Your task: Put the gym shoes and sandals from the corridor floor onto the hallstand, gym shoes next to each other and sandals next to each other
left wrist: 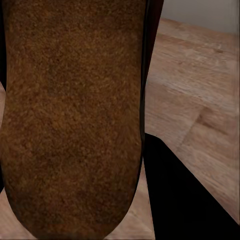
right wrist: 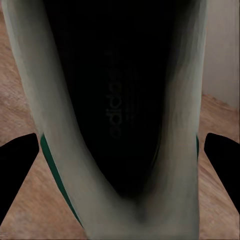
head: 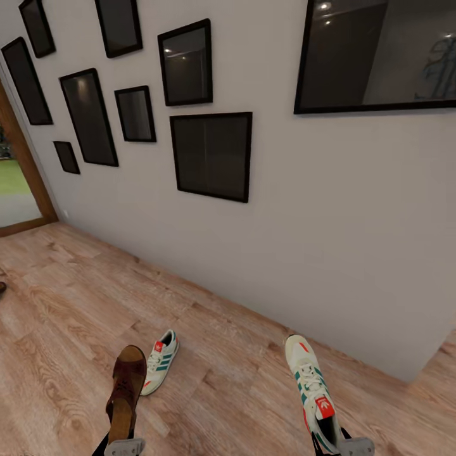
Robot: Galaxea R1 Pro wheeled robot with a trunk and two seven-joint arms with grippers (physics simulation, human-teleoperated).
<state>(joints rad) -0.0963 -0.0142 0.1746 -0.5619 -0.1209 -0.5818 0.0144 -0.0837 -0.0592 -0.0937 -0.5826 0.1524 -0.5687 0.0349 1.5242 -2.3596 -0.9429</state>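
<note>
Facing grey wall with black frames (head: 211, 155) over plank floor (head: 69, 304); no rack in sight. Holding sandal (head: 125, 396) clamped in left gripper (head: 123, 446), sneaker (head: 310, 386) by its heel in right gripper (head: 339, 443). Leaving second sneaker (head: 160, 361) lying on floor. Likely light, fairly stiff, best taken at heel.
</note>
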